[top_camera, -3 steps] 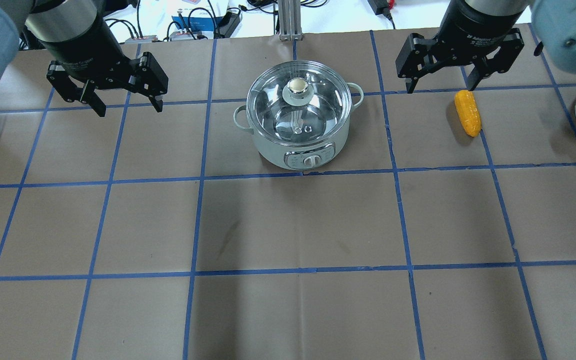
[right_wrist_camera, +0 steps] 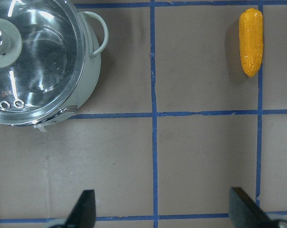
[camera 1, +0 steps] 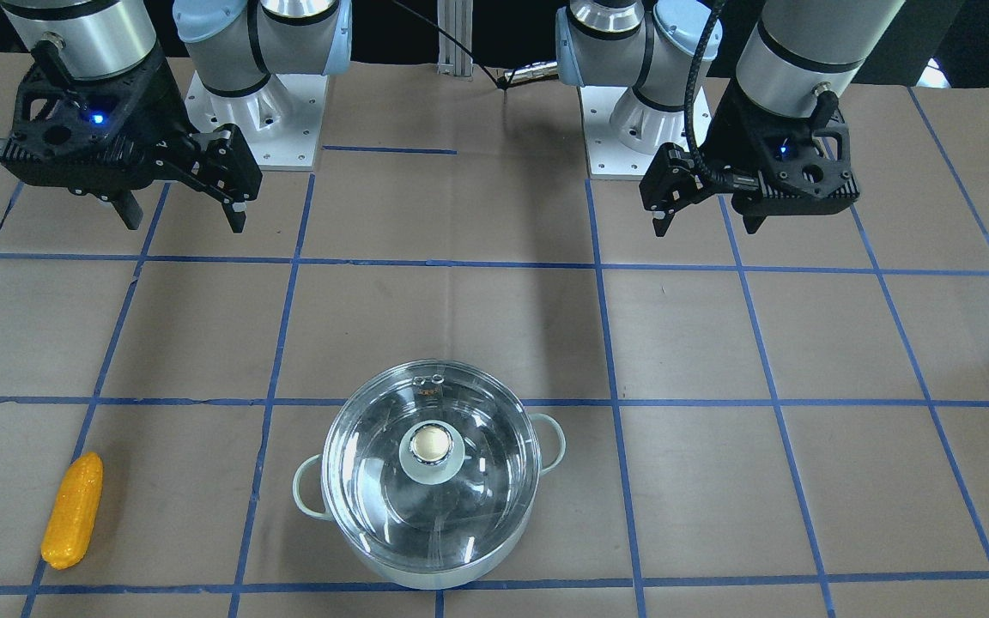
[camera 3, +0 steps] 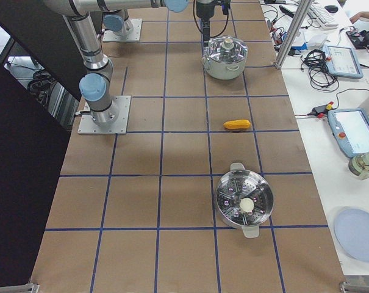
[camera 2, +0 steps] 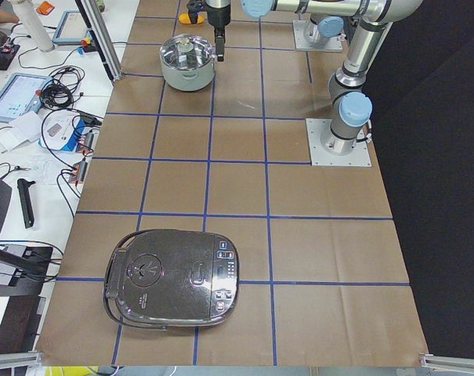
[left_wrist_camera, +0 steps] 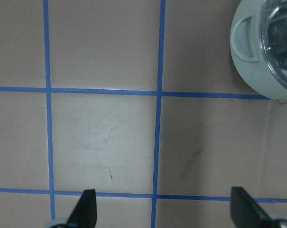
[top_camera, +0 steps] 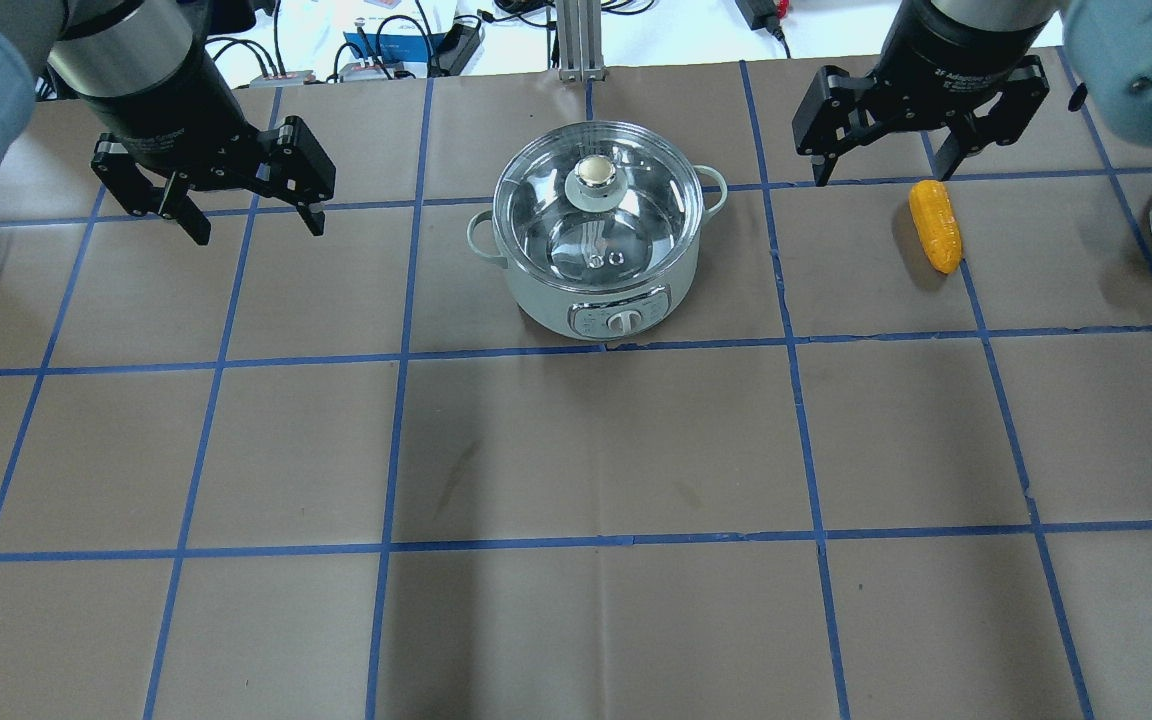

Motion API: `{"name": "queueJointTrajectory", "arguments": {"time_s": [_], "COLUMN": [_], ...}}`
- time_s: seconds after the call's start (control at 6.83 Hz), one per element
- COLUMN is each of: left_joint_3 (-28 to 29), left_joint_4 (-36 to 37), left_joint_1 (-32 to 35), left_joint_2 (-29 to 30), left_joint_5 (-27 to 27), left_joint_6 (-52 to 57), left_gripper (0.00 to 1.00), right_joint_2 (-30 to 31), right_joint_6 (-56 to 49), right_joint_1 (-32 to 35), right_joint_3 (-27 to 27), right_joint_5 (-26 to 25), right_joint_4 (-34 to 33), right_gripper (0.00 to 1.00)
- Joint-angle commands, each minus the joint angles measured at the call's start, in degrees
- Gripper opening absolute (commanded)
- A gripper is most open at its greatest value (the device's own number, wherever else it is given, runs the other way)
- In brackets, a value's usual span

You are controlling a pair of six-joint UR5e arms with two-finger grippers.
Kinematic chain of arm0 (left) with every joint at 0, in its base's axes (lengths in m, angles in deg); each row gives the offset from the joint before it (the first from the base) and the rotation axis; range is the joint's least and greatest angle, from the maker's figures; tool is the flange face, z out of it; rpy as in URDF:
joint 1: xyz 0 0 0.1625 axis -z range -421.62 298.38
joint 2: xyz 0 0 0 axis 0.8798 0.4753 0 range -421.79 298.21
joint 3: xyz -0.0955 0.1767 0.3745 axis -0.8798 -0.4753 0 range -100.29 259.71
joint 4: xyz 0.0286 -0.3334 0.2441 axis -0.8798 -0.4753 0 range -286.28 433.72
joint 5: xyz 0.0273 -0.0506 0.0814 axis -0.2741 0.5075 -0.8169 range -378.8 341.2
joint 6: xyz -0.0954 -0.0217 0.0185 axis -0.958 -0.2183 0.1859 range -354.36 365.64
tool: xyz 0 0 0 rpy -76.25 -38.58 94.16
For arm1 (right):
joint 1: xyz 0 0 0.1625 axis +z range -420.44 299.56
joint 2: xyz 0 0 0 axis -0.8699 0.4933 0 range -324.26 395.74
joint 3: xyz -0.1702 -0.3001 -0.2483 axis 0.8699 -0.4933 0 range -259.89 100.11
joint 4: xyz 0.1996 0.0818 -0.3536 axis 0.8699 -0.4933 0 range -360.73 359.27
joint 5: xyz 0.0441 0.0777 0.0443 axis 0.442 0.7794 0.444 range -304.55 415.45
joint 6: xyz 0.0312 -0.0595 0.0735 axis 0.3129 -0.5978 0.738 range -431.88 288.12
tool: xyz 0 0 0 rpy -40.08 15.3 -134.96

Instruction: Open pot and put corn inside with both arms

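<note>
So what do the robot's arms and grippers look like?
The left arm and right arm are shiny silver tubes with pale blue joint caps. The left gripper and right gripper are black, two-fingered, each with a blue light. White lettering marks both, and a black cable runs down the left arm.

The room was bright, lit evenly from above. The brown table [top_camera: 596,450] bore only faint, soft-edged shadows, the darkest a broad dim band on the robot's side of the pot [top_camera: 536,295]. White streaks of glare crossed its glass lid [top_camera: 636,215], and the steel steamer pan [camera 3: 244,203] far to the right glinted too. Both wrist pictures were soft, the left one paler and washed out at its middle. Behind the robot, the side views sank to black.
</note>
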Motion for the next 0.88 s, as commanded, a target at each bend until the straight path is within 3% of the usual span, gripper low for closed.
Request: {"name": "queueJointTrajectory", "arguments": {"time_s": [0.0, 0.29, 0.73], "left_joint_3": [2.45, 7.9, 16.87], "left_joint_4": [0.94, 6.02, 16.3], "left_joint_1": [0.11, 6.39, 16.44], "left_joint_2": [2.22, 9.32, 24.79], "left_joint_5": [0.41, 4.8, 5.6], "left_joint_6": [-1.52, -8.98, -23.21], "left_gripper": [1.0, 1.0, 1.0], "right_joint_2": [-0.27, -5.07, -24.11], "right_joint_6": [-4.22, -18.17, -25.44], "right_joint_1": [-5.44, -14.84, -18.39], "right_joint_3": [0.0, 0.0, 0.26], "right_joint_5": [0.17, 0.69, 0.87], "right_joint_4": [-0.59, -1.89, -21.79], "right_gripper": [1.0, 0.94, 0.94]}}
